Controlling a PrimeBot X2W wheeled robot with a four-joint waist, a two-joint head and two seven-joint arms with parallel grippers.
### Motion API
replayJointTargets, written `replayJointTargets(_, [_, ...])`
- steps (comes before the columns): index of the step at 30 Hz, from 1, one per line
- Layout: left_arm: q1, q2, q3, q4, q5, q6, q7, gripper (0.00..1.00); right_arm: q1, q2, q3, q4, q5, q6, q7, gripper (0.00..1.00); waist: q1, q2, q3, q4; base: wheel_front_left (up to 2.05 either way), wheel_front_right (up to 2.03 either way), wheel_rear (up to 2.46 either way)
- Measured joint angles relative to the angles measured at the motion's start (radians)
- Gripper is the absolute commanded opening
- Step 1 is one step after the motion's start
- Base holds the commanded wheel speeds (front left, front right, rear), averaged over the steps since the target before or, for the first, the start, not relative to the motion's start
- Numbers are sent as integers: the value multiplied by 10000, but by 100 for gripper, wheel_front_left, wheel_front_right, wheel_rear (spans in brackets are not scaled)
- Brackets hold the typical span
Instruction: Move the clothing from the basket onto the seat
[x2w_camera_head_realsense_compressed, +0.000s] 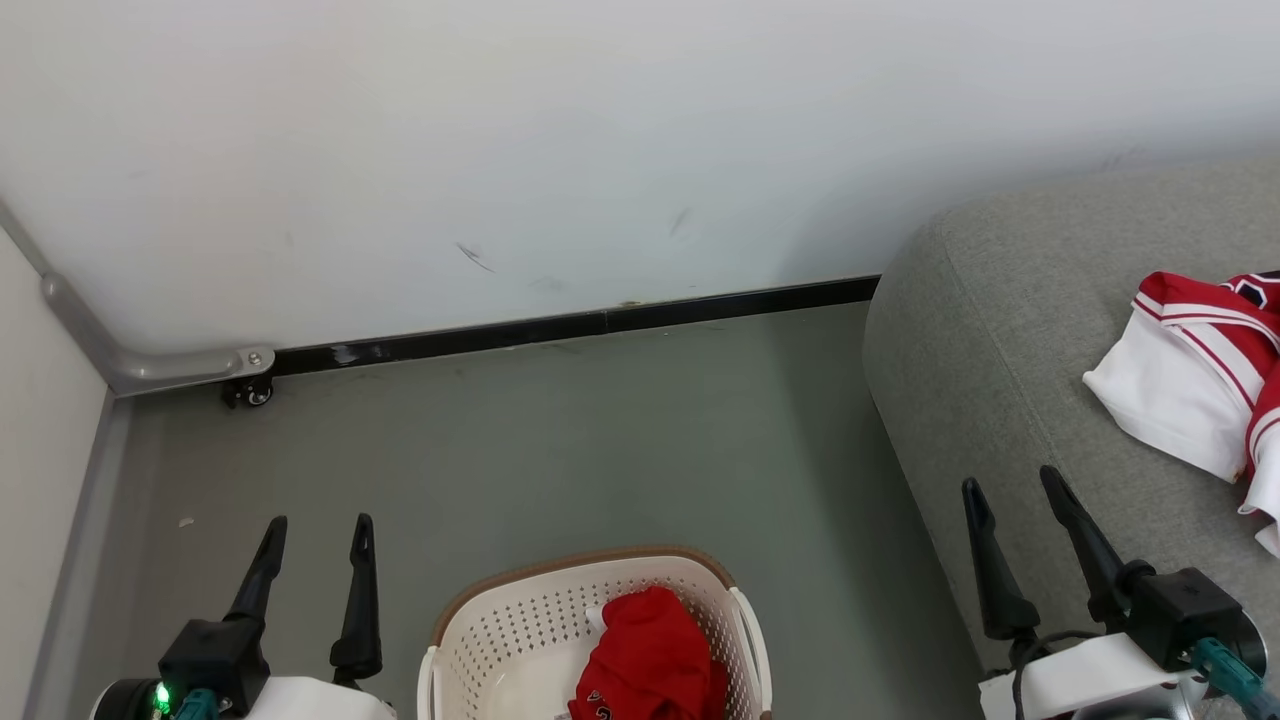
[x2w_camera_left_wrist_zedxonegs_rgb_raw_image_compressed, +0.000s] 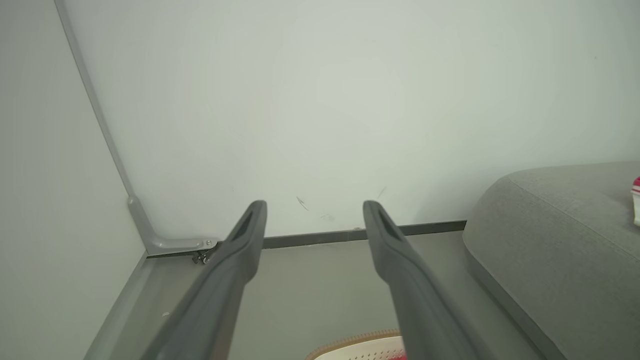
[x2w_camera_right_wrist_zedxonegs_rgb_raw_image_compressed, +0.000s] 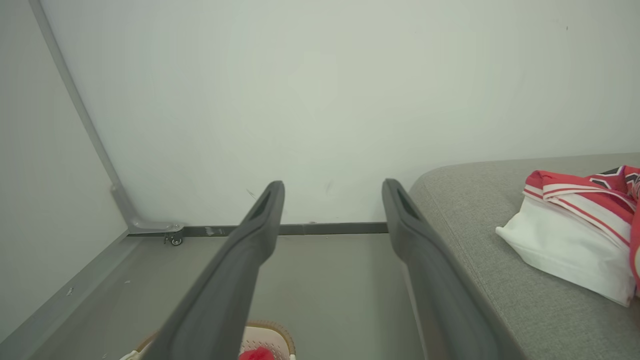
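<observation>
A crumpled red garment (x2w_camera_head_realsense_compressed: 650, 660) lies inside the basket (x2w_camera_head_realsense_compressed: 500, 630), toward its right side, with a bit of lettering showing at the bottom edge of the head view. A second piece, the red and white garment (x2w_camera_head_realsense_compressed: 1190, 380), lies bunched on the seat (x2w_camera_head_realsense_compressed: 1000, 330) at the far right, its white panel edged with red stripes.

The basket stands on the grey-green floor (x2w_camera_head_realsense_compressed: 600, 450), left of the seat and apart from it. The left gripper (x2w_camera_head_realsense_compressed: 320, 522) hangs over the floor just left of the basket, its two dark fingers spread apart with nothing between them. The right gripper (x2w_camera_head_realsense_compressed: 1010, 480) sits above the seat's rounded end, its fingers also spread wide and empty, near the red and white garment but not touching it.

Behind them, a pale wall (x2w_camera_head_realsense_compressed: 600, 150) meets the floor along a dark baseboard (x2w_camera_head_realsense_compressed: 600, 325).
</observation>
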Motion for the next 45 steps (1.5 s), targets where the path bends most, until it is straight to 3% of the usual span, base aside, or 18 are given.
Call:
replayJointTargets(21, [-353, -10, -472, 205, 449, -545, 0, 100, 81, 8, -435, -754, -6, -2, 4, 100, 0, 0, 422, -131, 0, 0, 0])
replayJointTargets(45, [-1771, 15, -1047, 1432, 821, -1057, 4, 100, -158, 17, -633, -1710, -10, -2, 13, 100, 0, 0, 2035, -423, 0, 0, 0])
